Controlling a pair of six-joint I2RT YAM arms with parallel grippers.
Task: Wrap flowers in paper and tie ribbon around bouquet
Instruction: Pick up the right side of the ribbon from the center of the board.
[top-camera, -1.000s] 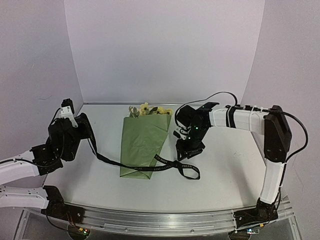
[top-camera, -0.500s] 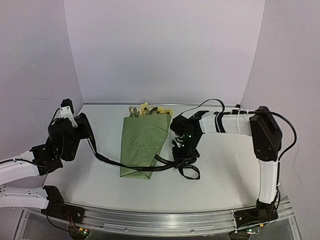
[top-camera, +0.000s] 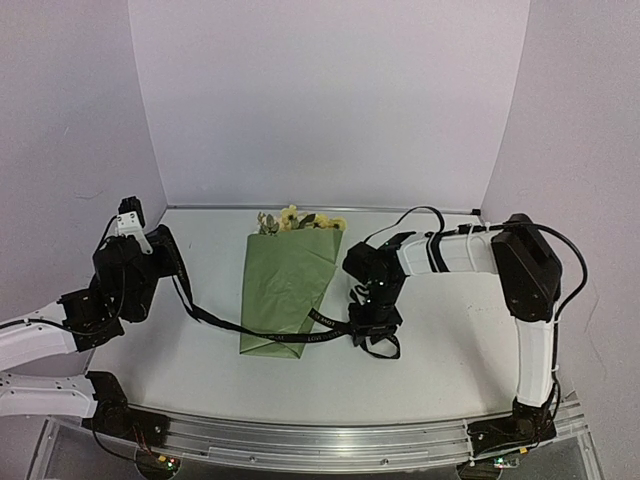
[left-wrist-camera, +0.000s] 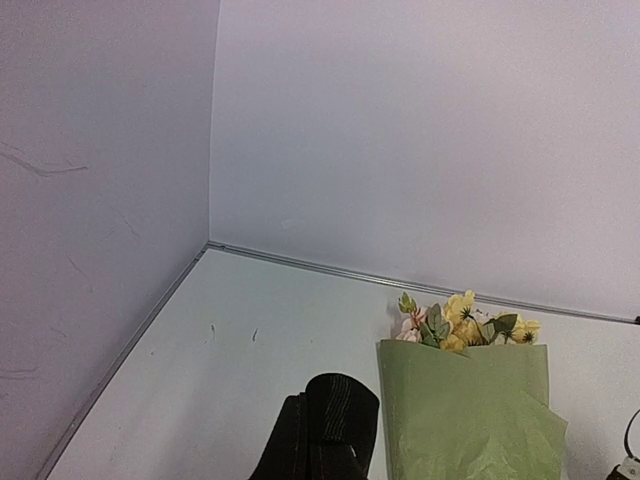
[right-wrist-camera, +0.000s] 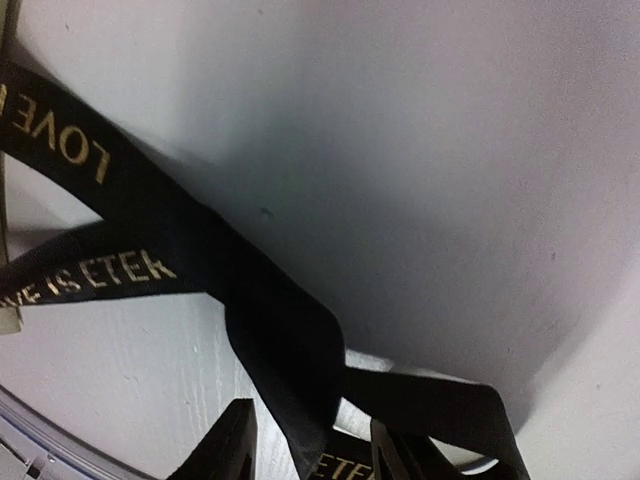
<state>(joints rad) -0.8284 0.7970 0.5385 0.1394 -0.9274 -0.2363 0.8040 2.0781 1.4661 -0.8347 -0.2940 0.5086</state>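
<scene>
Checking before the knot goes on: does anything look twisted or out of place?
Yes: the ribbon lies across the narrow end of the bouquet; beside the right gripper it twists and crosses over itself.

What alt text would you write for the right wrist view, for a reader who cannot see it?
A black ribbon with gold lettering loops over the white table. One strand passes between the spread fingertips of the right tool at the bottom edge.

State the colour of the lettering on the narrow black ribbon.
Gold, printed along the narrow black fabric ribbon; clearest in the right wrist view.
</scene>
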